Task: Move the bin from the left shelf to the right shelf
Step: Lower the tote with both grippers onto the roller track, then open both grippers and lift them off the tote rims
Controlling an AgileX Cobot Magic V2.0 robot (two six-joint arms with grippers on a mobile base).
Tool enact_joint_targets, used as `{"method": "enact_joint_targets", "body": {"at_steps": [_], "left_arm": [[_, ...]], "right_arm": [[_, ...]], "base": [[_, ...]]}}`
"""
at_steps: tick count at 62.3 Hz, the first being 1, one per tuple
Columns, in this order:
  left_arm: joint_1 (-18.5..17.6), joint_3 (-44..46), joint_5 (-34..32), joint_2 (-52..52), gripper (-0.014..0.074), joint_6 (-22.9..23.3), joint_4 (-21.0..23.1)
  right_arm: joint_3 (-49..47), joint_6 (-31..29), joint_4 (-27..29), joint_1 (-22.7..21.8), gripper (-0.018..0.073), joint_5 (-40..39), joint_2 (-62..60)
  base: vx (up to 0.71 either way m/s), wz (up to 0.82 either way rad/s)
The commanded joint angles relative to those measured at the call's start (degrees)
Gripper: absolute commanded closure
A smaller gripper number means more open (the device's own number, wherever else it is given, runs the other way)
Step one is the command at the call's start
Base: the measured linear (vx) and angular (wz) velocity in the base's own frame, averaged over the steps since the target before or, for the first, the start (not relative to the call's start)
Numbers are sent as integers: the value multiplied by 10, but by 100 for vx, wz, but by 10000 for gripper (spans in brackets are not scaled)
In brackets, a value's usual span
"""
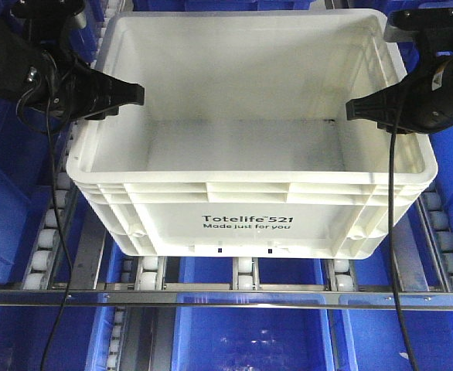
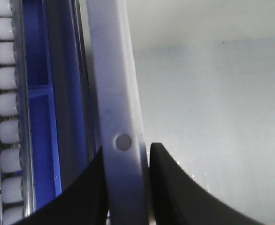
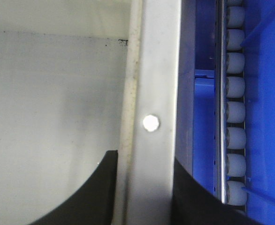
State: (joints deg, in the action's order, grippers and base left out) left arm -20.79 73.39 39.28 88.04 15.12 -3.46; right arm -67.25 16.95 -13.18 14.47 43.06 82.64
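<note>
The bin (image 1: 250, 224) is a large white tote with black "Totelife 521" print on its near side, and it is empty inside. It stands level over the roller lanes; I cannot tell whether it rests on them. My left gripper (image 1: 122, 97) is shut on the bin's left rim (image 2: 111, 84), one black finger inside the wall and one outside, as the left wrist view shows around the left gripper (image 2: 128, 149). My right gripper (image 1: 366, 112) is shut on the right rim (image 3: 156, 70) the same way, seen close up at the right gripper (image 3: 144, 157).
White roller tracks (image 1: 242, 274) run under the bin, with more rollers (image 2: 8, 108) on the left and rollers (image 3: 235, 112) on the right. A metal front rail (image 1: 226, 297) crosses the shelf edge. Blue bins (image 1: 250, 332) sit below and beside. Black cables (image 1: 393, 255) hang from both arms.
</note>
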Motion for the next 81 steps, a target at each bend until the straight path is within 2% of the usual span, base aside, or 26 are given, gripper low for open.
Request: {"method": "enact_joint_targets", "body": {"at_steps": [1,10,25,34,44,52,63,69,81], "left_arm": [[0,20,-59,-16,584,-13,-12],[0,20,-61,-15,493,-14,-27],[0,20,-61,-17,208,-14,-27],[0,20,-56,-30,115,-14,-27],[0,20,-43,-65,108,-14,-26],[0,14,-10,-104,108,-47,-12],[0,-78,-52,-195,108,-68,28],[0,-124,-56,-261,108,-97,47],[0,-178,7,-388,108,-165,94]], "right_arm": [[-24,-7,-24,-2,522,-64,-18],[-24,-7,-23,-2,400,-64,-15],[-24,-7,-11,-2,41,-69,-17],[-24,-7,-11,-2,-73,-69,-31],[-24,-13,-13,-2,-75,-77,-61],[11,-14,-14,-2,-51,-111,-103],[108,-18,-15,-2,-10,-170,-186],[145,-23,-15,-2,0,-166,-234],[194,-57,3,-2,10,-115,-350]], "base": [[0,0],[0,0],[0,0],[0,0],[0,0],[0,0],[0,0],[0,0],[0,0]]}}
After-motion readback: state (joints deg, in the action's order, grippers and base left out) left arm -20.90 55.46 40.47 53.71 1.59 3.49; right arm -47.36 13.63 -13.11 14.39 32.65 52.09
